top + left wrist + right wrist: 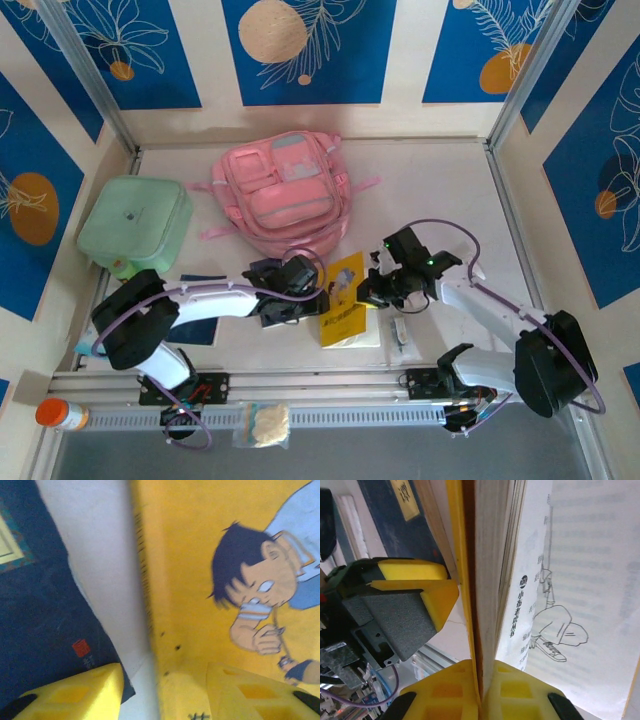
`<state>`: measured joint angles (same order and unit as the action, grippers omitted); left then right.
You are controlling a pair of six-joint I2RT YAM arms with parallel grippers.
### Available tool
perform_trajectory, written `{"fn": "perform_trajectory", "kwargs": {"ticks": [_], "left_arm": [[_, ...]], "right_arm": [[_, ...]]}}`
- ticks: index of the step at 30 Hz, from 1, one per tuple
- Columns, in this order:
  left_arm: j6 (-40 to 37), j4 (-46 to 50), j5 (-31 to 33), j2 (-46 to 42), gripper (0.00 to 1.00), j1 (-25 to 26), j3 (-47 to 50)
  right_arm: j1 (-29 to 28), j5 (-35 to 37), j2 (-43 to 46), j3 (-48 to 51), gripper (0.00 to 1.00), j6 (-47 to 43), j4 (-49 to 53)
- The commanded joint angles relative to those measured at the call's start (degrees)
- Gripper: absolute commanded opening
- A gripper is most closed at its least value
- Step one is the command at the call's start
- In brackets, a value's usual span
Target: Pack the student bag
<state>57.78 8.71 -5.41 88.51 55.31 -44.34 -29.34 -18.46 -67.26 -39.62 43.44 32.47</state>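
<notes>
Step in hand: pick-up of the yellow book, lower centre of the top view, just below the student bag. The bag lies flat, pockets up, at upper centre of the bench. Nothing is visibly packed into it, and whether its main zip is open cannot be told.

Right claw: closed tight on the yellow cover at the book's edge, with the cover between the two pads. Inner pages with a line drawing fan away at the right of the right wrist view. The grip looks to be on the cover alone, not the whole block.

Left claw: jaws apart, holding nothing. One finger is over the yellow cover with the cartoon boy, the other over the dark blue book beside it, and the yellow book's edge lies between them.

Judgement: early in the task. The next move calls for a hold on the book's full thickness before lifting, then a carry up the frame to the bag. The bag's mouth must be got open, probably by the left claw.

Risk: lifted by the cover only, the book may swing open or slip.

Around:
- Mint-green case at left, near the bag but apart from it.
- Orange-capped bottle and clear packet at the lower edge.
- Small white item just right of the yellow book.

The two claws sit close together over the book and could crowd each other.
</notes>
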Motion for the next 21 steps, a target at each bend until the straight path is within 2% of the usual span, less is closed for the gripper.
{"fn": "perform_trajectory", "kwargs": {"ticks": [1,8,15,21], "left_arm": [[-2.09,5.14,2.68,-4.68,0.51,-0.09,-2.33],[-4.4,6.63,-0.88,-16.26,0.57,-5.66,-2.27],[-6.23,6.81,-11.02,-23.23,0.68,-14.7,-3.43],[-4.9,-1.25,-17.5,-24.8,0.75,-20.43,-2.77]], "right_arm": [[1.56,-3.04,3.45,-2.18,0.0,-1.15,0.17],[5.01,-4.26,6.0,-9.34,0.0,-3.5,4.85],[7.3,-7.11,5.77,-18.18,0.0,-4.06,6.37],[8.49,-10.1,3.65,-23.92,0.0,-3.82,4.04]]}}
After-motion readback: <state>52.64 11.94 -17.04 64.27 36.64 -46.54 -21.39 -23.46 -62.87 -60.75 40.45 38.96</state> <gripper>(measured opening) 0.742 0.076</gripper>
